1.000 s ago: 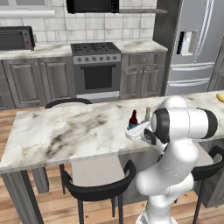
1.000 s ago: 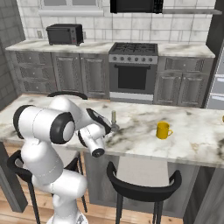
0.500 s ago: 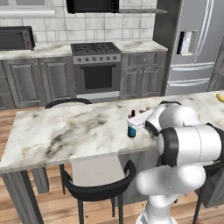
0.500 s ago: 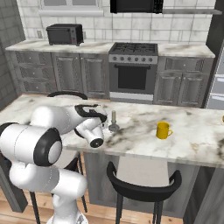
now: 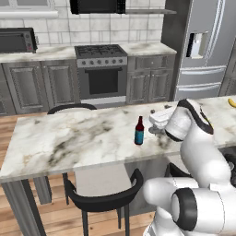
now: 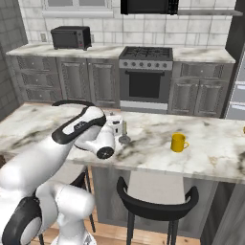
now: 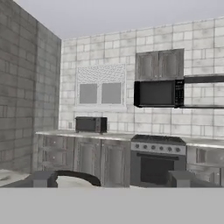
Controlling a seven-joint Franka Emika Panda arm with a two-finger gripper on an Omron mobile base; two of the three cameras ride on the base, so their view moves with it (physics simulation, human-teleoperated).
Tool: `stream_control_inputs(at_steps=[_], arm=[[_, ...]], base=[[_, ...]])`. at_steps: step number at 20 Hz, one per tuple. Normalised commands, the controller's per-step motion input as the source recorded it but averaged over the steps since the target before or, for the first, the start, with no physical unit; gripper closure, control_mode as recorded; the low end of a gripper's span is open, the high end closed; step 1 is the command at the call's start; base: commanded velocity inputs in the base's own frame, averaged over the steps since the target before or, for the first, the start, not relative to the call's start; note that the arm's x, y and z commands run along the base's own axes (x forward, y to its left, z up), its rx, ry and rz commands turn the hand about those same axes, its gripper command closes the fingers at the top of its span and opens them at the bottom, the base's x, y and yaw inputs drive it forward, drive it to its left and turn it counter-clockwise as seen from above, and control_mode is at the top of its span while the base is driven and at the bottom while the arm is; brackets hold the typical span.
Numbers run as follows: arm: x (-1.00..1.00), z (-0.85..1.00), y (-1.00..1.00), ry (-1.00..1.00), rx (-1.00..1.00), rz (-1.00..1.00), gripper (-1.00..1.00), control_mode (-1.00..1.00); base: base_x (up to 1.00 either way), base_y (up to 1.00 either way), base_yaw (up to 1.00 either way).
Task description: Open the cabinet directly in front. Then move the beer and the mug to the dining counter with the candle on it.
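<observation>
Gripper: the gripper point(image 7: 111, 183) stands wide apart; its two dark finger tips point(image 7: 41, 178) rise near the bottom of the hand view with a broad gap between them. Nothing sits between the tips and they touch nothing.
Gripper aim: the hand view looks level across the kitchen at the far wall.
Beer: the beer point(image 5: 139, 131) stands upright on the dining counter point(image 5: 60, 147), apart from the hand, just beside it toward the counter's middle. Dark brown-red glass, narrow neck, blue label around the body.
Mug: the mug point(image 6: 178, 142) stands upright on the same slab, well apart from the arm. Plain bright yellow cylinder with a side handle.
Candle: the candle point(image 6: 125, 132) is a slim pale stick on a round silvery base, just beside the hand in the right base view.
Dining counter: long white marble slab with grey-brown veins on a grey base.
Chairs: black curved-back chairs point(image 6: 155, 206) tucked at the near edge; another chair back point(image 5: 70, 109) shows at the far edge.
Cabinet: the cabinet point(image 7: 159, 64) is a dark grey wall unit with two raised-panel doors above the black microwave point(image 7: 158, 93); both doors appear shut.
Background: stove point(image 5: 102, 69) with steel front, toaster oven point(image 6: 71, 37) on the tiled-wall worktop, steel refrigerator point(image 5: 207, 46).
</observation>
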Motion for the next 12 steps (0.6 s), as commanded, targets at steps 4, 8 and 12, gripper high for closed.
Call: stream_control_inputs(at_steps=[4, 8, 12], arm=[[-1.00, 0.56, -1.00, -0.30, 0.09, 0.00, -1.00, -1.00], [-1.00, -0.04, -0.93, -0.37, 0.16, -0.01, -1.00, -1.00], [0.00, 0.01, -0.04, -0.01, 0.03, 0.01, -1.00, -1.00]], base=[[0.00, 0.00, 0.00], [0.00, 0.00, 0.00], [0.00, 0.00, 0.00]])
